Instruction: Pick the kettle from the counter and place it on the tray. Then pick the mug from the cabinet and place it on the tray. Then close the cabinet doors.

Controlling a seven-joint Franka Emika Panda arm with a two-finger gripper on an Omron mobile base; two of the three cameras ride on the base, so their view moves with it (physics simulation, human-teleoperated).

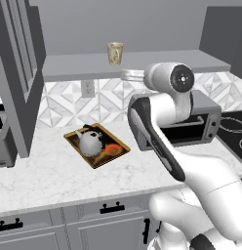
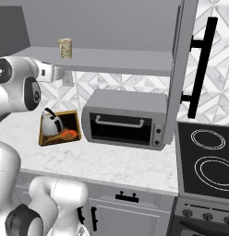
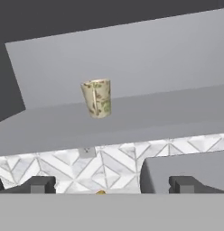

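The silver-grey kettle point(image 1: 90, 140) point(image 2: 51, 122) sits on the brown tray point(image 1: 119, 151) point(image 2: 73, 120) on the white counter point(image 1: 54, 176). Up on the open cabinet's grey shelf point(image 1: 157, 62) stands the cream mug point(image 1: 114, 52) point(image 2: 65, 48) point(image 3: 98, 98), upright. My gripper point(image 1: 126, 74) point(image 2: 58, 73) point(image 3: 111, 187) hovers below the shelf's front edge, lower than the mug and short of it. It is open, its fingertips point(image 3: 39, 185) wide apart with nothing between them.
Both cabinet doors hang open, one at the left point(image 1: 15, 73), one at the right point(image 2: 181, 69) with a black bar handle point(image 2: 201, 64). A large grey toaster oven point(image 1: 203, 119) point(image 2: 125, 117) stands on the counter under the shelf. A black stove point(image 2: 208, 156) lies further right.
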